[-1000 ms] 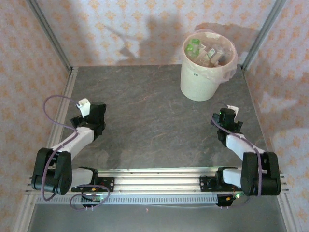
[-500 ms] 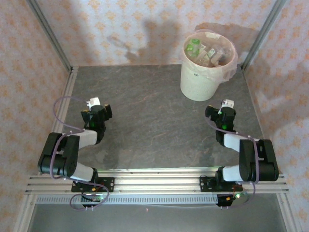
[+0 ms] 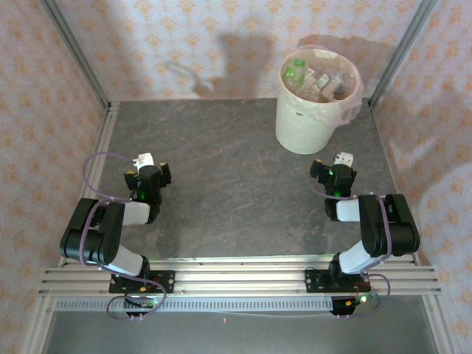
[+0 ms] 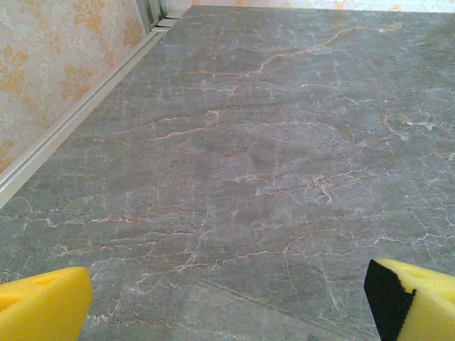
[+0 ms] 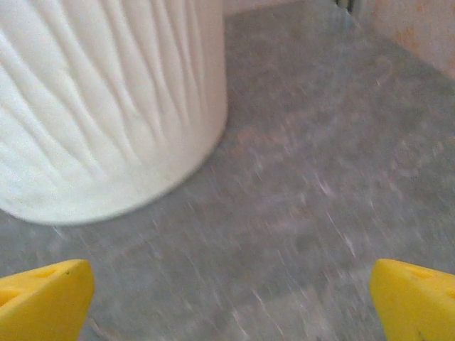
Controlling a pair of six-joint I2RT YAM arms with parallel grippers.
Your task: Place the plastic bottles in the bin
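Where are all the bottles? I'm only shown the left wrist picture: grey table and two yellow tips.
Observer: The overhead camera shows the plastic bottles piled inside the bin, at the far right corner of the table.
Operator: Is the other arm carrying one?
Observer: No. The right gripper is open and empty, its fingertips wide apart, facing the bin's white wall from close by.
Operator: And where is my arm?
Observer: From above, the left gripper sits over the table's left side, across from the bin, its arm folded close to its base.
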